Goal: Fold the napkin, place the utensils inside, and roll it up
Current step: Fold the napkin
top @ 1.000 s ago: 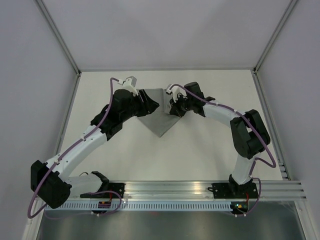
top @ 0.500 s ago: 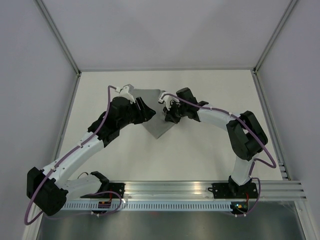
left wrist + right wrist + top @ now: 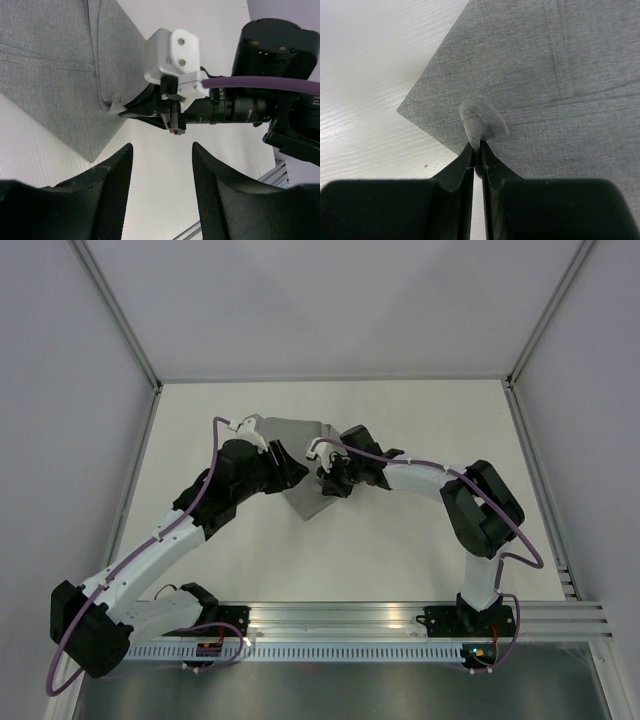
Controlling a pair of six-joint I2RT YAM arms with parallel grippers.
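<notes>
White table [image 3: 440, 410]: my right gripper [image 3: 476, 147] pinches a bit of the grey napkin [image 3: 290, 432], my left gripper [image 3: 161, 150] is half open

Left black gripper [image 3: 162, 150]: jaws apart, arm toward 1 o'clock.
Right black gripper [image 3: 476, 146]: pinching grey felt napkin [image 3: 560, 75], forearm toward 9 o'clock.

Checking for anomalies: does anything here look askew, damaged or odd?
Nothing damaged or spilled. The napkin lies folded into a rough triangle, one small tuft pinched up by the right gripper. No cutlery shows in any view.
</notes>
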